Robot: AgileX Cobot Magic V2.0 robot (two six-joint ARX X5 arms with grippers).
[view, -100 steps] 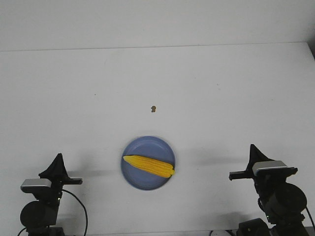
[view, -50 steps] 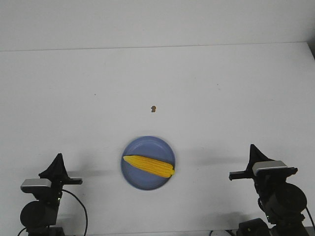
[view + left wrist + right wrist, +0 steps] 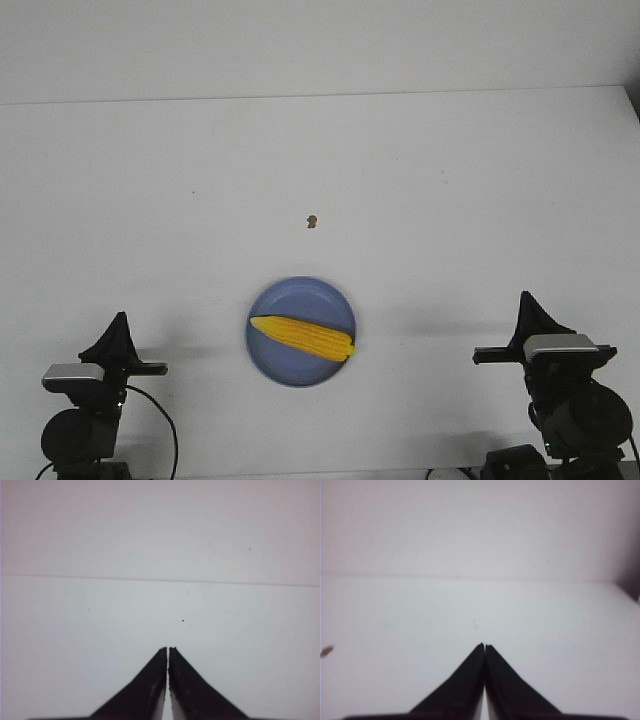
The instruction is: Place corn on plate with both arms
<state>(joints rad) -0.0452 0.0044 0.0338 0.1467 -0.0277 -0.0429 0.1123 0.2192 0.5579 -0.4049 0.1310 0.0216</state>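
Currently, you are viewing a white worktop that is carrying the plate near its front edge, midway between the two arms. The corn is lying diagonally across the plate, fully supported by it, so the placement is appearing complete. The left pincer and right pincer are both sitting clenched and empty, well apart from the plate, likely parked. A brown speck is lying beyond the plate.
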